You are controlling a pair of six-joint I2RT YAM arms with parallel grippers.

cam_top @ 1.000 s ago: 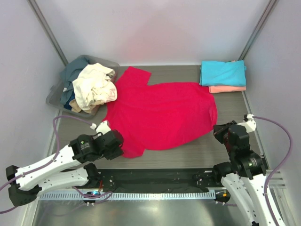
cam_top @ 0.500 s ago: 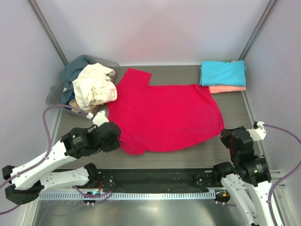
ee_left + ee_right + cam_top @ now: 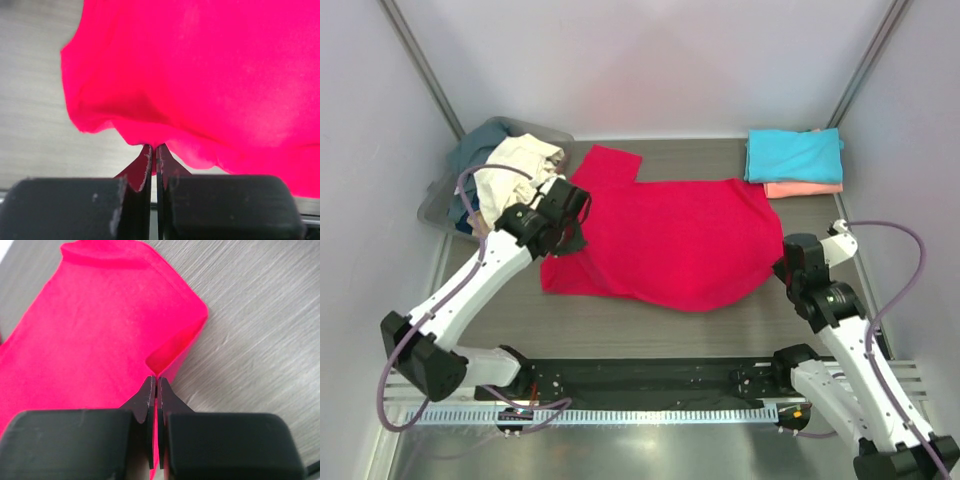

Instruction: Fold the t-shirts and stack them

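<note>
The crimson red t-shirt (image 3: 670, 235) lies spread across the middle of the table. My left gripper (image 3: 570, 232) is shut on its left edge, and the left wrist view shows red cloth (image 3: 210, 75) bunched and hanging from the closed tips (image 3: 154, 148). At the shirt's right corner my right gripper (image 3: 783, 272) is shut on a raised fold of red cloth (image 3: 95, 330) pinched between its tips (image 3: 154, 380). A folded turquoise t-shirt (image 3: 794, 155) rests on a folded salmon pink one (image 3: 804, 189) at the far right.
A grey tub (image 3: 433, 205) at the far left holds a crumpled cream t-shirt (image 3: 520, 182) and a slate blue one (image 3: 475, 150). Bare grey table (image 3: 720, 330) runs between the red shirt and the arm bases. Walls close in on both sides.
My left gripper has swung from the near left up and away, carrying the shirt's left edge with it. My right gripper pulled right and back, then returned inward, still holding the corner.
</note>
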